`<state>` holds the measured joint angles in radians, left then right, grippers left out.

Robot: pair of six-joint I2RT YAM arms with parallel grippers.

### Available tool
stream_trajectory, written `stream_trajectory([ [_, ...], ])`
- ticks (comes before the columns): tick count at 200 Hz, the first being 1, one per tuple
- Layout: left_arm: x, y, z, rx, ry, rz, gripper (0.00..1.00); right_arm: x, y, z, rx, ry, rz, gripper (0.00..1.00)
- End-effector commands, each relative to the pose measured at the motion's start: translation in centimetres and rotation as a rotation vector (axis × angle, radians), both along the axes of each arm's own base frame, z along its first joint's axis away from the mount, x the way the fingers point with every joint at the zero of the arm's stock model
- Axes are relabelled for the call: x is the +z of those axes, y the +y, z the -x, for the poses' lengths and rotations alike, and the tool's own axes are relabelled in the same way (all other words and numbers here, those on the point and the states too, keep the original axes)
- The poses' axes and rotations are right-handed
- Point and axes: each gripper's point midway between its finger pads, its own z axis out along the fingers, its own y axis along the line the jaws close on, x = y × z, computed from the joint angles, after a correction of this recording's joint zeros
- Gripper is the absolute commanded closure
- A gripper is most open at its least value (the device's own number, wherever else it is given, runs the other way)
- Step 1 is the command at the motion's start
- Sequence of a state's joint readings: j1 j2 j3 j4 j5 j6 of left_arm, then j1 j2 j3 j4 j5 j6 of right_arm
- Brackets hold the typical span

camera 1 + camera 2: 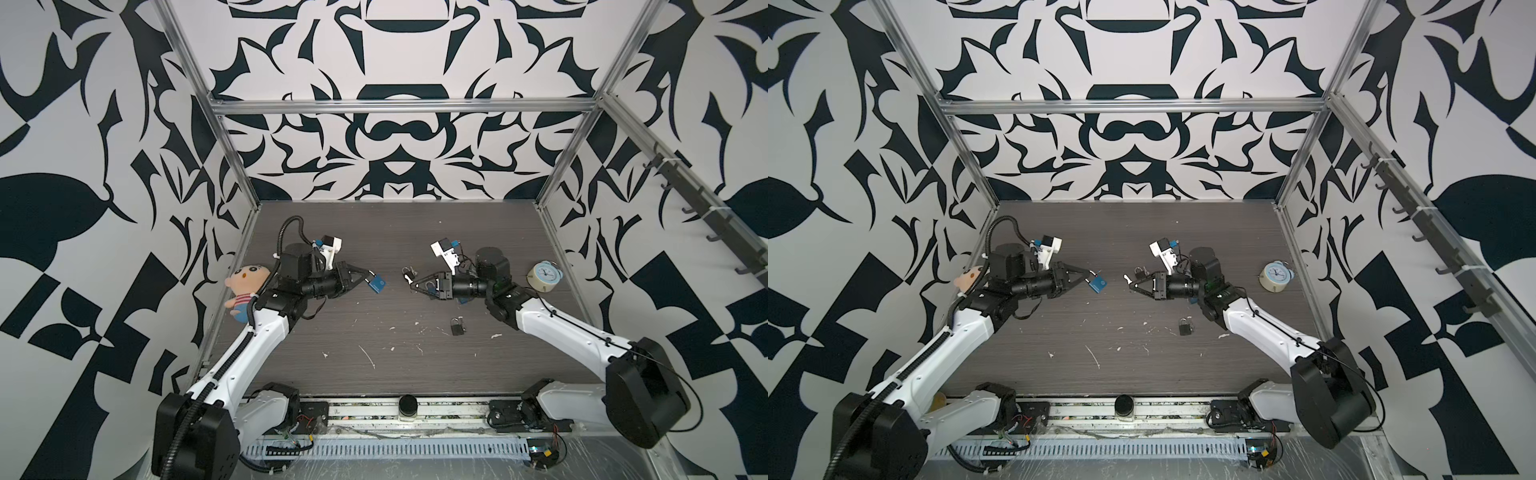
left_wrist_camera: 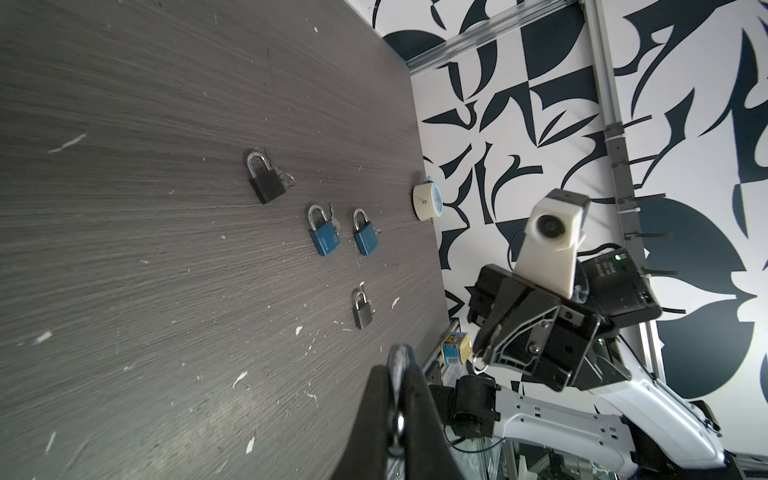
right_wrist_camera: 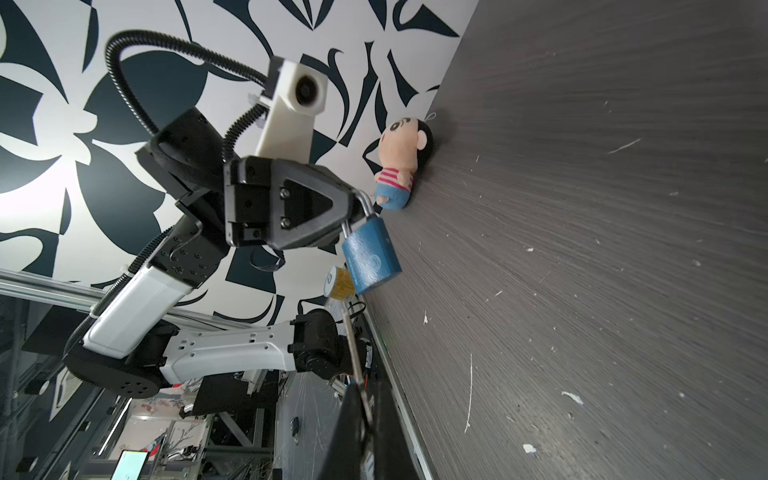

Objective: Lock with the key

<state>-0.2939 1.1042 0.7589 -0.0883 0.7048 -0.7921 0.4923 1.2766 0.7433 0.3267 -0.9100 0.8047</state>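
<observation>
My left gripper point(image 1: 368, 274) is shut on the silver shackle of a blue padlock point(image 1: 376, 285), which hangs above the table in both top views point(image 1: 1097, 285). The right wrist view shows the padlock point(image 3: 371, 255) dangling from that gripper point(image 3: 360, 203). In the left wrist view the shackle point(image 2: 400, 360) sits pinched between the closed jaws. My right gripper point(image 1: 414, 285) is shut on the key point(image 1: 408, 279), whose thin blade point(image 3: 351, 347) sticks out toward the padlock. A short gap separates key and padlock.
Other padlocks lie on the table: a black one point(image 2: 266, 179), two blue ones point(image 2: 324, 233) point(image 2: 365, 235) and a grey one point(image 2: 362, 311). A small clock point(image 1: 544, 277) stands near the right wall. A plush doll point(image 1: 245, 291) lies by the left wall.
</observation>
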Motion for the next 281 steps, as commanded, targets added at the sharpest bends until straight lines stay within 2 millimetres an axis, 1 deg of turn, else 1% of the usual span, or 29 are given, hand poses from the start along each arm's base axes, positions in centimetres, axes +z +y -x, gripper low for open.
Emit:
stream_trajectory([
  [1,-0.3,-1.2,1.1,-0.089,-0.006,-0.004,1.0,1.7,-0.6,-1.3,-0.053,-0.049,0.002,1.0],
  [11,-0.9,-1.9,1.4,-0.117,0.001,-0.017,1.0,1.8,-0.9,-1.6,-0.07,-0.045,0.001,1.0],
  [33,-2.3,-3.3,1.6,-0.162,0.035,-0.042,1.0,1.1,-2.1,-2.6,-0.138,-0.012,0.033,1.0],
  [48,-3.2,-4.4,1.8,-0.199,0.057,-0.059,1.0,0.8,-2.7,-2.6,-0.165,-0.005,0.047,1.0],
  [55,-3.1,-4.8,2.0,-0.216,0.053,-0.066,1.0,0.5,-3.0,-2.6,-0.181,-0.002,0.056,1.0],
  [57,-4.0,-4.9,1.9,-0.22,0.076,-0.077,1.0,0.3,-3.1,-2.6,-0.185,0.0,0.059,1.0],
  [59,-4.2,-5.1,1.9,-0.223,0.084,-0.082,1.0,0.3,-3.1,-2.6,-0.19,0.002,0.061,1.0],
  [78,-5.6,-5.9,2.1,-0.255,0.109,-0.122,1.0,-0.8,-3.8,-2.6,-0.22,0.021,0.082,1.0],
  [105,-7.4,-6.9,2.1,-0.284,0.148,-0.155,1.0,-1.7,-4.1,-2.6,-0.22,0.041,0.103,1.0],
  [144,-10.2,-9.0,2.3,-0.346,0.209,-0.193,1.0,-2.3,-4.0,-2.9,-0.216,0.043,0.125,1.0],
  [175,-12.3,-9.9,2.2,-0.367,0.257,-0.219,1.0,-3.2,-3.9,-3.2,-0.212,0.058,0.146,1.0],
  [213,-14.1,-10.6,2.0,-0.381,0.296,-0.24,1.0,-3.8,-3.7,-3.4,-0.203,0.066,0.162,1.0],
  [260,-16.3,-10.9,1.6,-0.37,0.327,-0.276,1.0,-4.5,-3.6,-3.7,-0.202,0.082,0.174,1.0],
  [281,-16.9,-10.8,1.4,-0.351,0.332,-0.29,1.0,-4.8,-3.6,-3.7,-0.203,0.086,0.177,1.0],
])
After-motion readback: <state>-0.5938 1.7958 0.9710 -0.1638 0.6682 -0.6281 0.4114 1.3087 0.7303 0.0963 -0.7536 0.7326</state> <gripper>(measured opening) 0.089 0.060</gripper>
